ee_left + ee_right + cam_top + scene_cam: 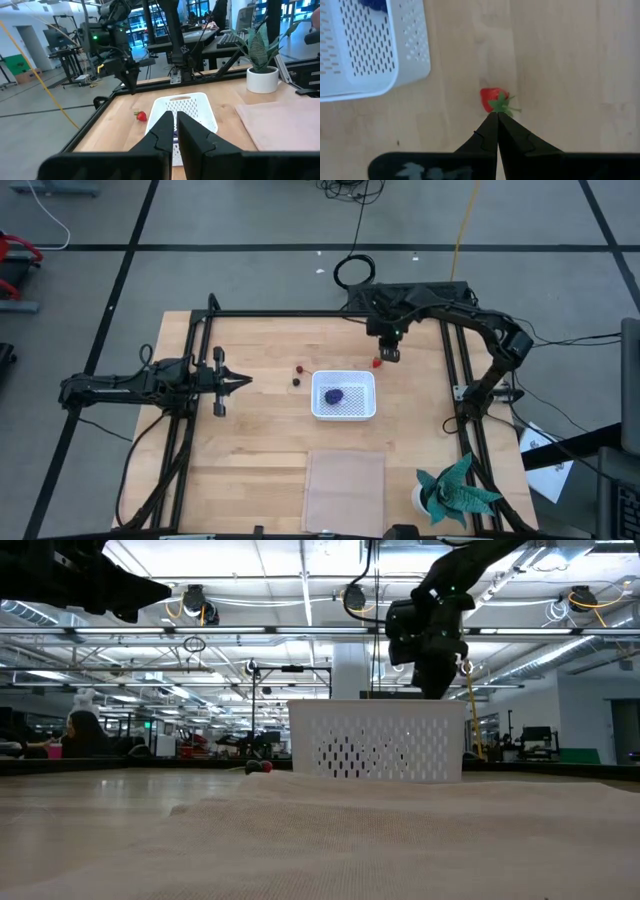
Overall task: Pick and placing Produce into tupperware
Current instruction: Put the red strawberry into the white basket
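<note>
The right gripper [497,116] hung shut, holding nothing, just above the strawberry [493,99] lying on the table beside the tub [343,394], so it needed to open wide and straddle the berry squarely before descending to pinch.

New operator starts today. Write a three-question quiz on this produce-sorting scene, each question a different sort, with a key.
1. True or false: the purple-blue bunch already lies in the white tupperware.
2. The right gripper hangs over which item? A) the strawberry B) the two small berries C) the teal paper plant
3. Fill in: the left gripper waits to the ____ of the tupperware in the high view.

Key: 1 true; 2 A; 3 left
</note>
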Robot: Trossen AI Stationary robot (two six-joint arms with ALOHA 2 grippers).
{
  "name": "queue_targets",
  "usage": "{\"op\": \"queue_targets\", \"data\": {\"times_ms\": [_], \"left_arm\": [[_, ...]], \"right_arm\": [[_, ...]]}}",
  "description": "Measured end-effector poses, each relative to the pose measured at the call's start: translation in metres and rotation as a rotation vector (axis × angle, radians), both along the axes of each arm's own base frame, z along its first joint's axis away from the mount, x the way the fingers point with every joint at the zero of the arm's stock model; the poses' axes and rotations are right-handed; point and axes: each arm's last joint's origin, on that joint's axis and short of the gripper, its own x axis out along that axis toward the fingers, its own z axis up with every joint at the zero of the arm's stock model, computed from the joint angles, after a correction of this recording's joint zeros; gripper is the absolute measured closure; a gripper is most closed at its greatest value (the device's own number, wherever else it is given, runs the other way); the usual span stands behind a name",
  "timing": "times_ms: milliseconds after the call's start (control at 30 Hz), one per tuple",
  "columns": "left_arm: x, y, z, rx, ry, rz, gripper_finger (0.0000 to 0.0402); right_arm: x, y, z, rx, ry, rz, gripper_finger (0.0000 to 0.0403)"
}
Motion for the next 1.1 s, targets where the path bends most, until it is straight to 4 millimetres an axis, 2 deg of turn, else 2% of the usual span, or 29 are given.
{"op": "queue_targets", "data": {"times_ms": [267, 400, 833, 1100], "left_arm": [[-0.0001, 0.0001, -0.0001, 0.014, 0.002, 0.001, 0.0376], [-0.0001, 0.0001, -0.0002, 0.013, 0.003, 0.001, 0.0376], [0.0, 0.0, -0.0002, 0.011, 0.003, 0.001, 0.0376], [-0.0001, 0.0001, -0.0003, 0.011, 0.003, 0.001, 0.0376]], "right_arm": [[-0.0014, -0.0019, 0.001, -0.007, 0.0, 0.023, 0.0402], [0.0014, -0.0031, 0.0015, -0.026, -0.025, 0.027, 0.0386], [0.003, -0.0031, 0.0018, -0.039, -0.038, 0.045, 0.0234], [0.0043, -0.0069, 0.0011, -0.11, -0.011, 0.015, 0.017]]}}
